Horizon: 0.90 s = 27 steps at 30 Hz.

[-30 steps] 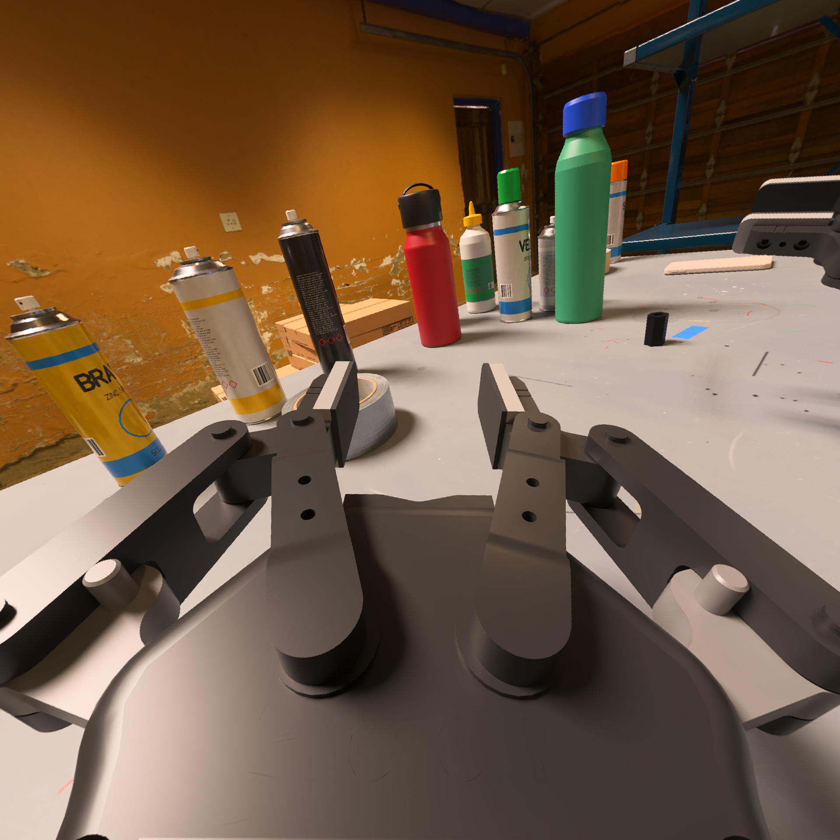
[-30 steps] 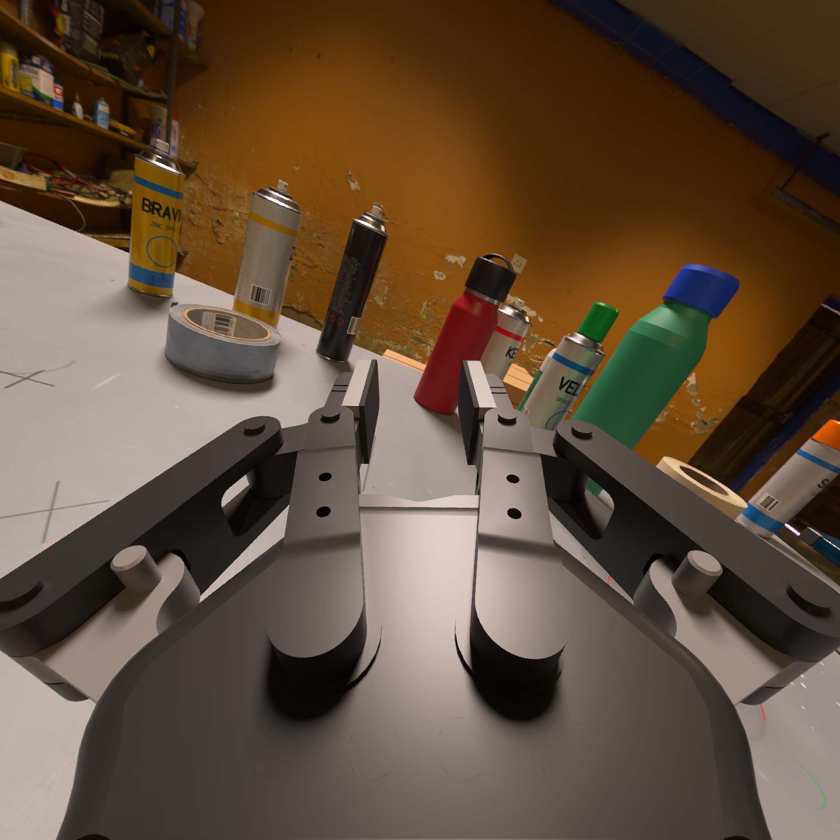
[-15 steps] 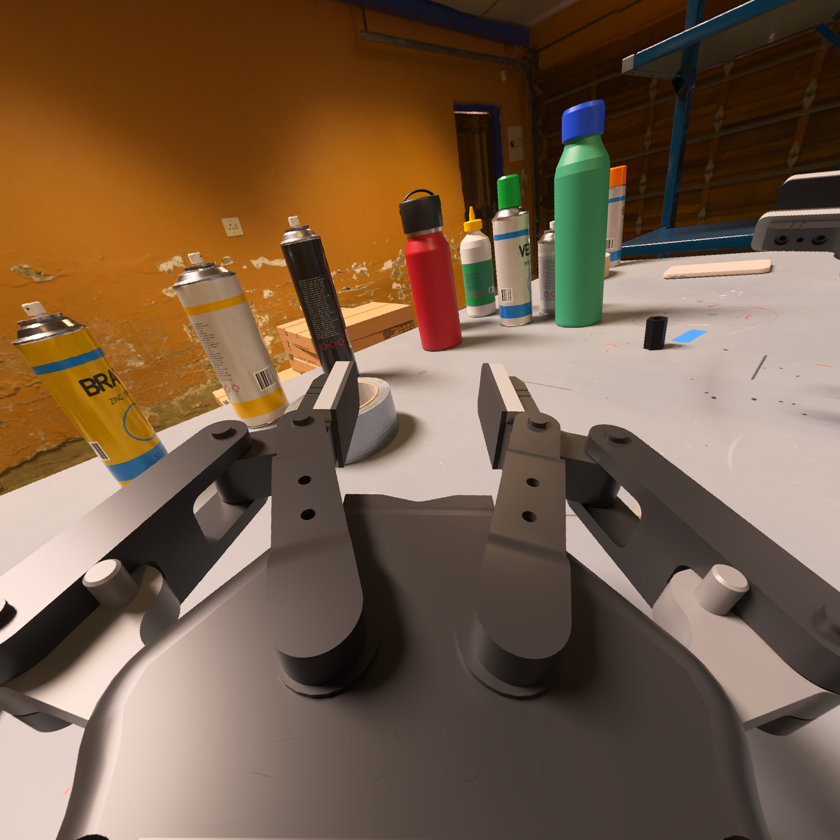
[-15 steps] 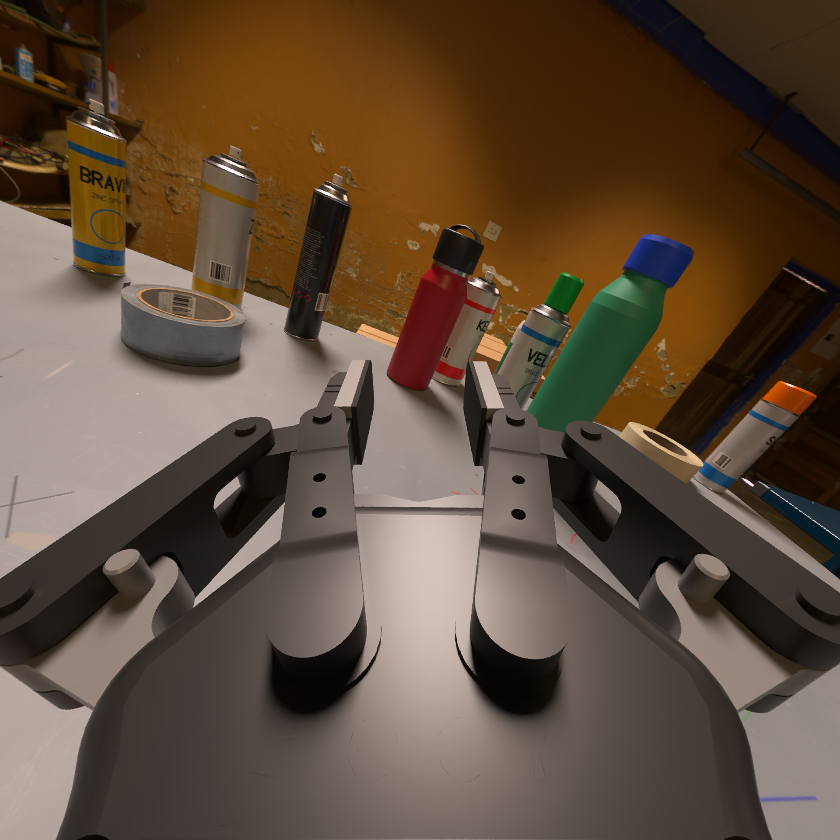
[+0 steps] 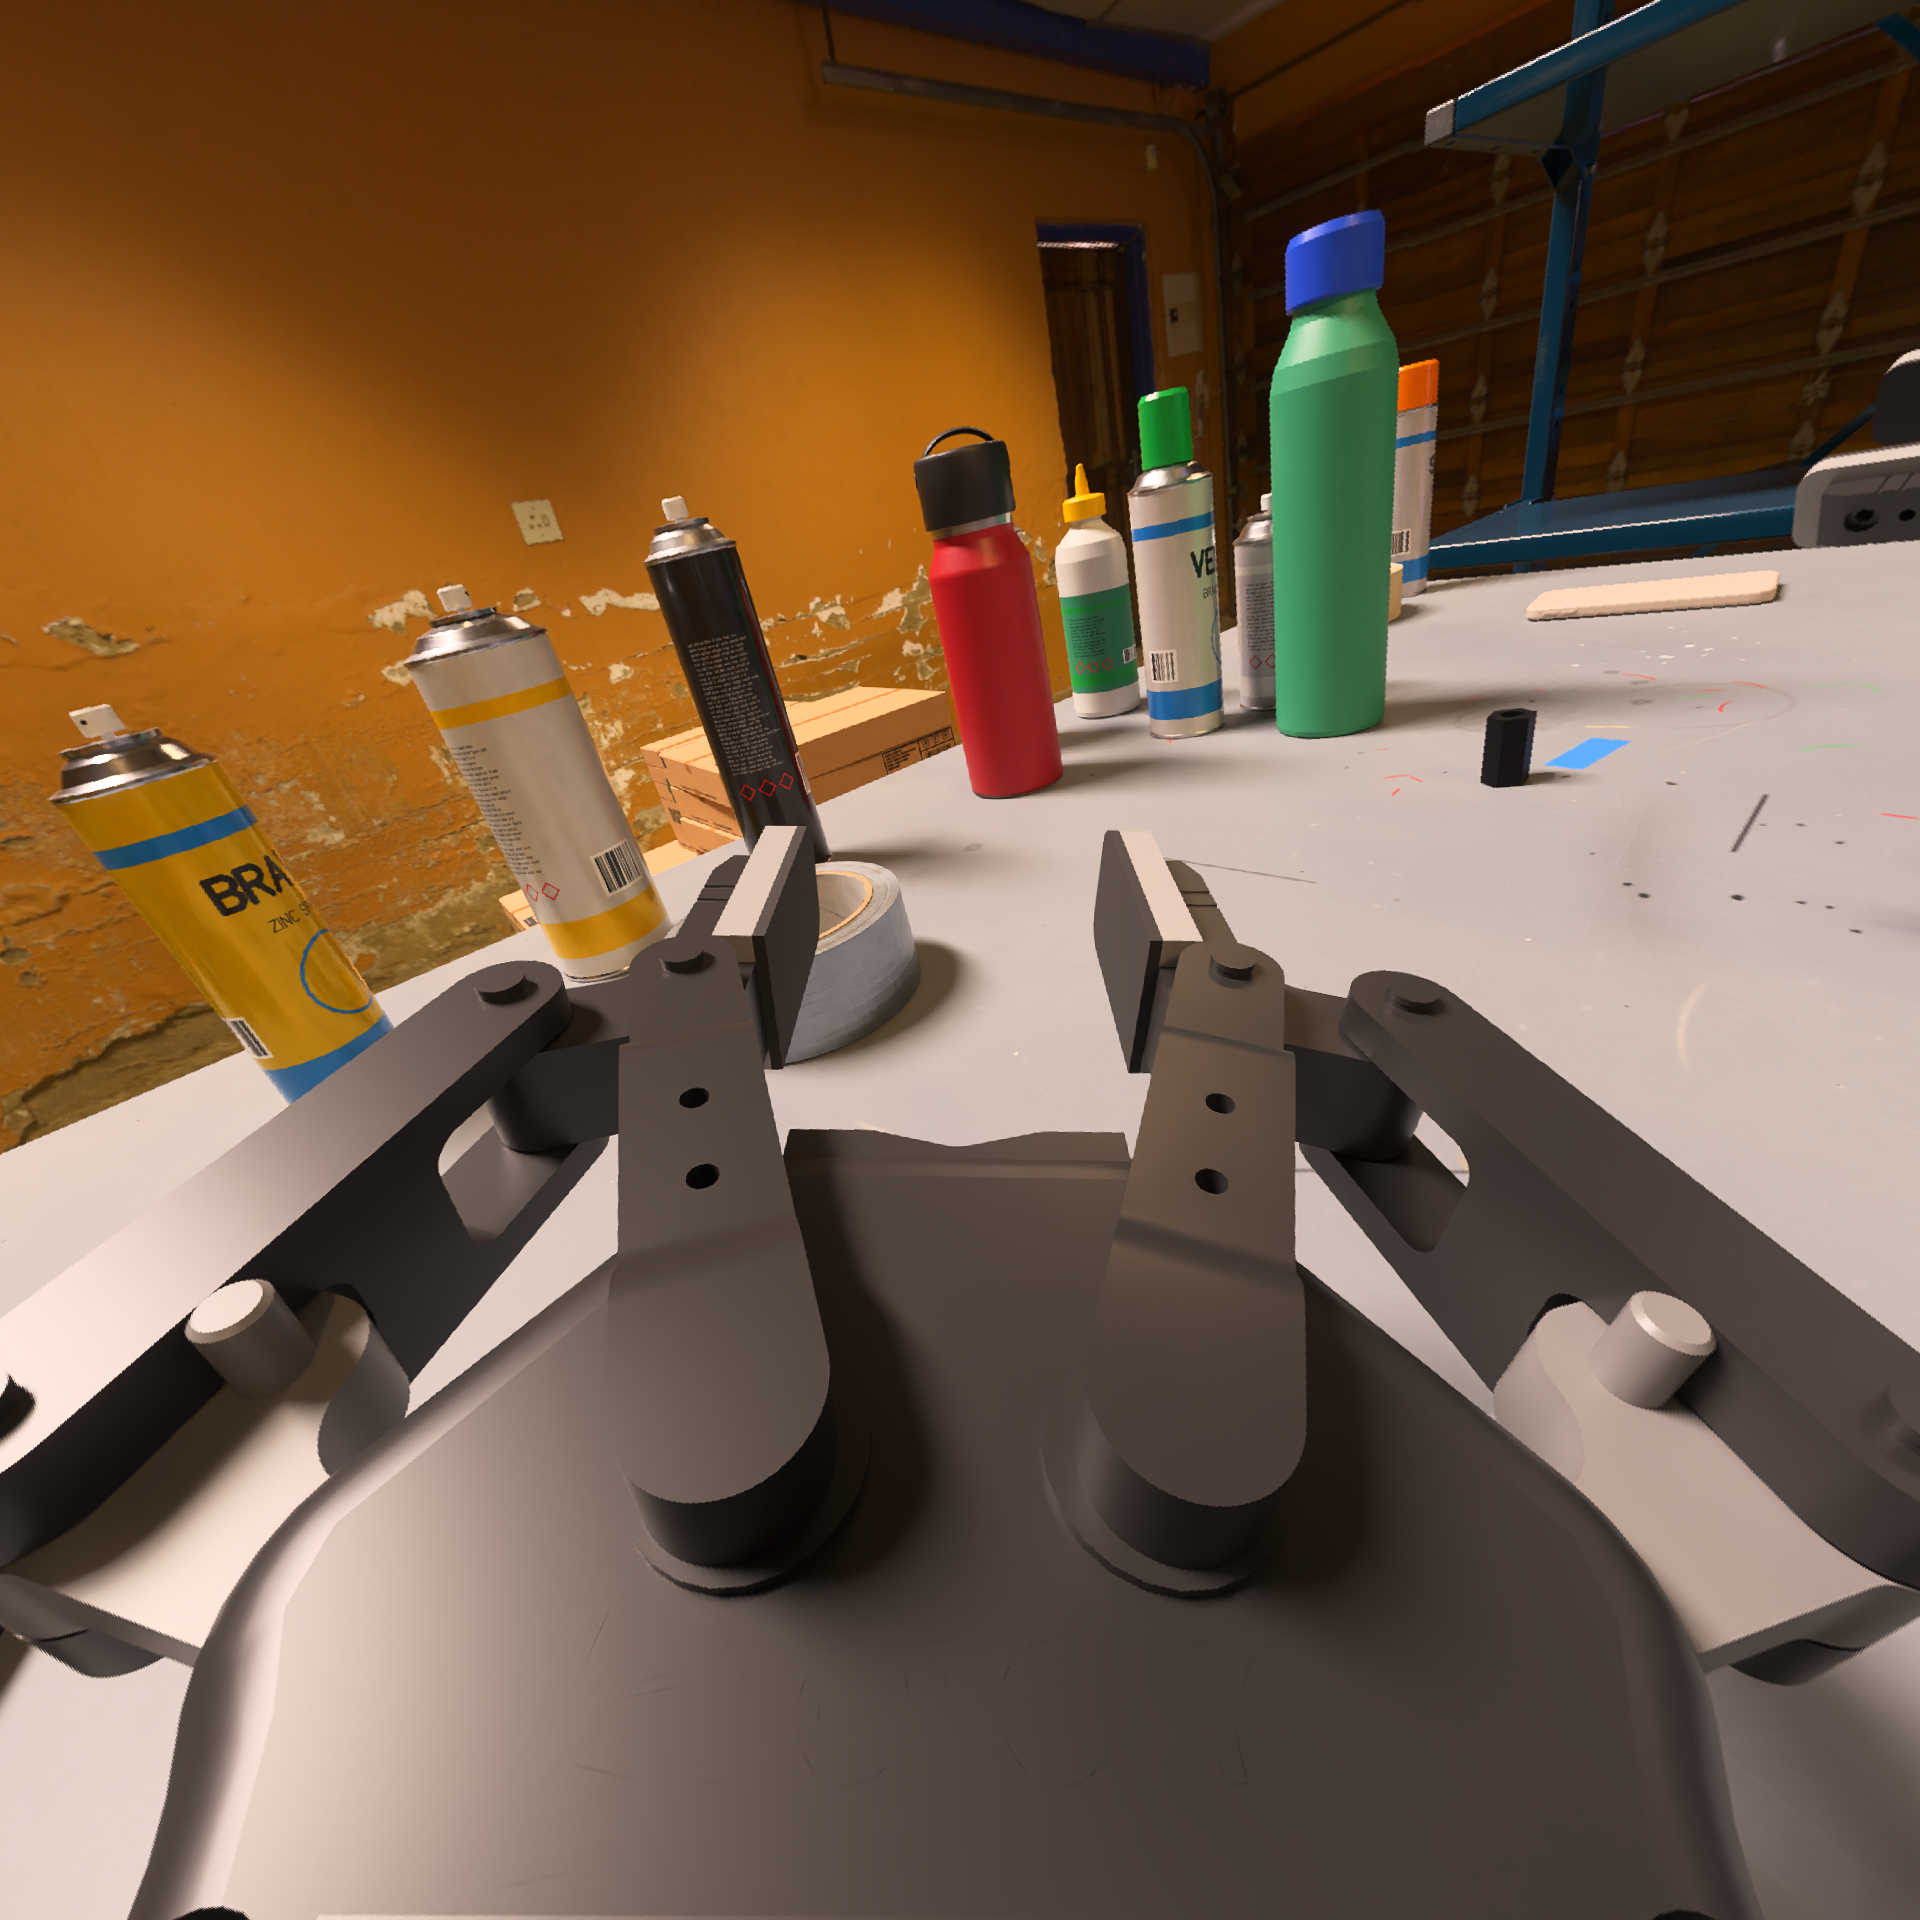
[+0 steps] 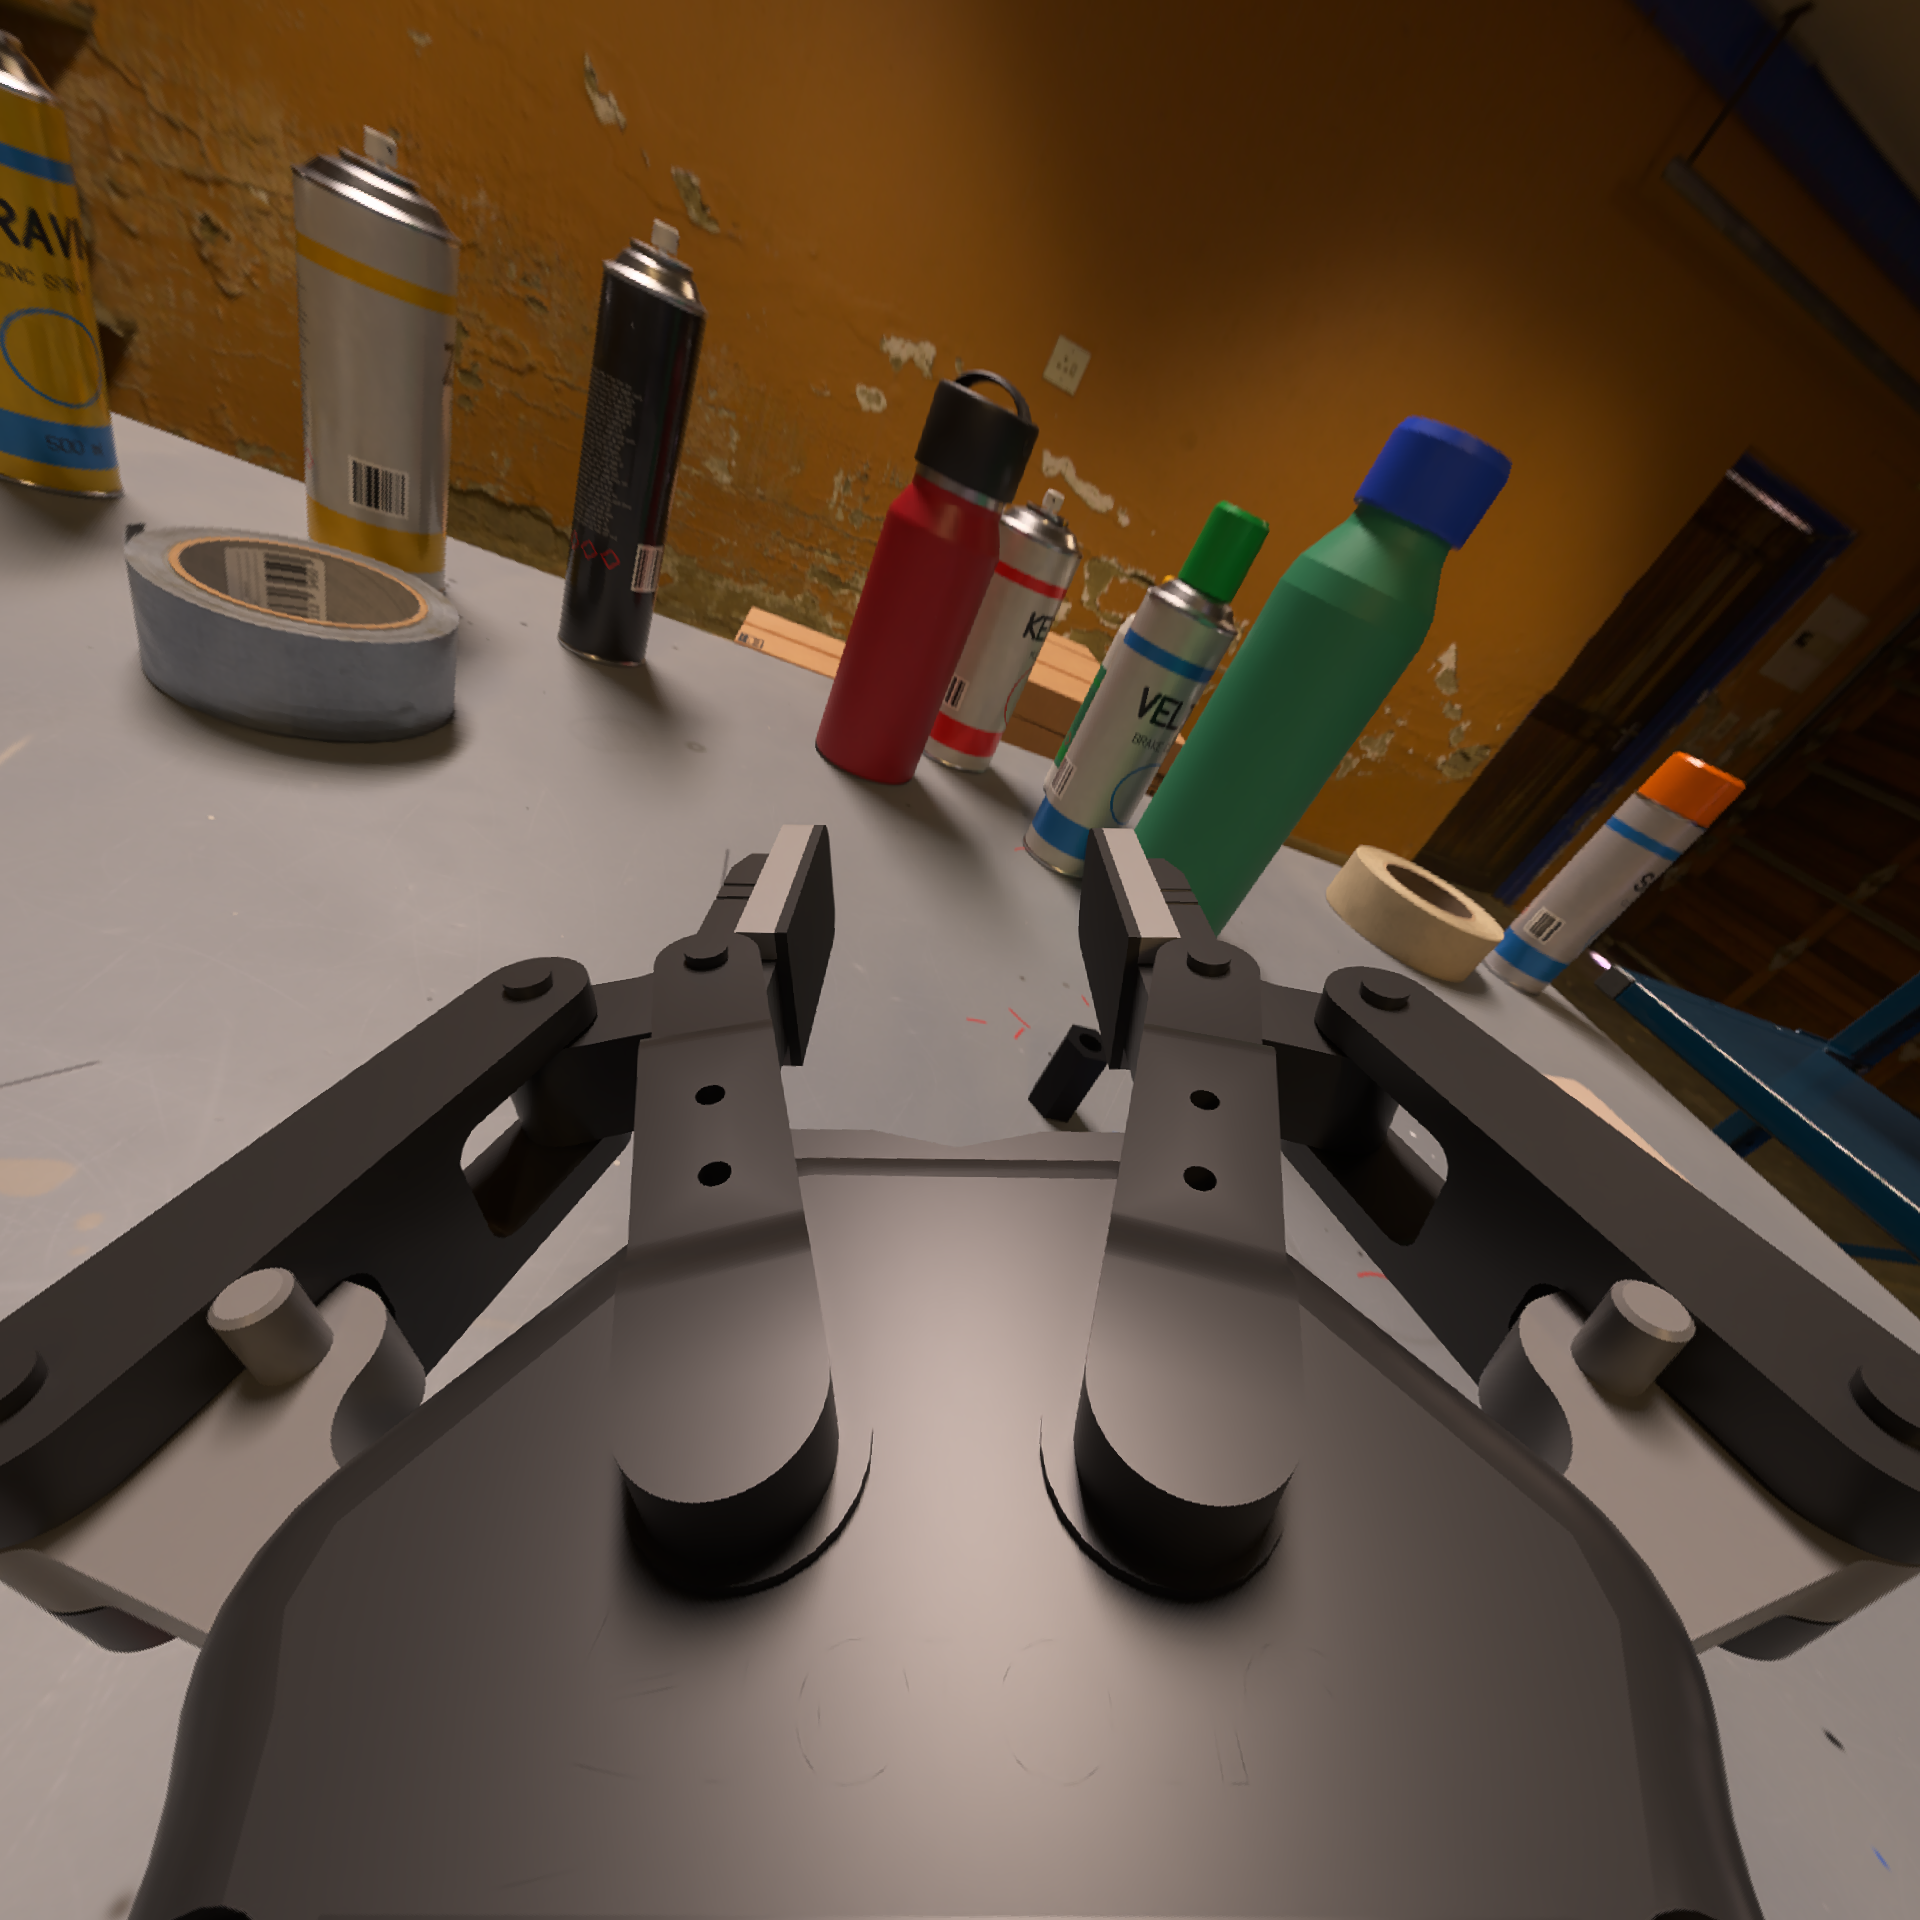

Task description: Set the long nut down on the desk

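The long nut (image 5: pixel 1505 746) is a small black hexagonal piece standing upright on the grey desk (image 5: pixel 1455 935), beside a blue mark. In the right wrist view the nut (image 6: pixel 1068 1072) shows on the desk below, just inside my right finger (image 6: pixel 1127 914). My right gripper (image 6: pixel 956 914) is open and empty above the desk. My left gripper (image 5: pixel 951 914) is open and empty, well short of the nut, which is far to its right. The right gripper's body (image 5: pixel 1860 499) shows at the right edge of the left wrist view.
A row of spray cans and bottles lines the desk's far edge: yellow can (image 5: pixel 218 894), black can (image 6: pixel 629 457), red bottle (image 6: pixel 920 592), green bottle (image 6: pixel 1320 665). A grey tape roll (image 6: pixel 291 634), a beige tape roll (image 6: pixel 1413 909) and a wooden board (image 5: pixel 1652 594) lie nearby.
My right gripper has moved forward and tilted down, bringing the nut into its view, and its jaws have widened. My left gripper has hardly moved. The right gripper's body has drifted right in the left view.
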Tool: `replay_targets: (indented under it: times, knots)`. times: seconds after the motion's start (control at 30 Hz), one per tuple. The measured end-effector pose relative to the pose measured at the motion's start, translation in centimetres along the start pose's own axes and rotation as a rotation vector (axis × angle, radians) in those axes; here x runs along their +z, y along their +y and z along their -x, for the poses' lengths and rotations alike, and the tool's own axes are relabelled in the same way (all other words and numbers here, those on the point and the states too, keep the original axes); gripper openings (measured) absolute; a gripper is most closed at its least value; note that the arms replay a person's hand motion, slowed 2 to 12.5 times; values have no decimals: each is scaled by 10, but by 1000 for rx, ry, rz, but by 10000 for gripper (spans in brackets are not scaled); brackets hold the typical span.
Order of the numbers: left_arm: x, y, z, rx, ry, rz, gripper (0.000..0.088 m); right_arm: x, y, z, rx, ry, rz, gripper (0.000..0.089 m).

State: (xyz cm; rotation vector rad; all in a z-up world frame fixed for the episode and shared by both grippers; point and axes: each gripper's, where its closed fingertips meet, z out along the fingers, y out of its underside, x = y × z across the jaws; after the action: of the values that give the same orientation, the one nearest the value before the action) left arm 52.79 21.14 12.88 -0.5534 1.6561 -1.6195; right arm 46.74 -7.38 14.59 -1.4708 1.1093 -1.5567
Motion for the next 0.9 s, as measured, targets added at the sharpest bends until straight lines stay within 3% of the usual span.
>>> replay_targets:
  times: [0.33,0.9]
  knots:
    - [-1,-4,-1,7,1,-10,489,5,18,-1,32,-24,128,487]
    - [-2,2,1,31,-11,39,507,15,39,4,135,-104,244,491]
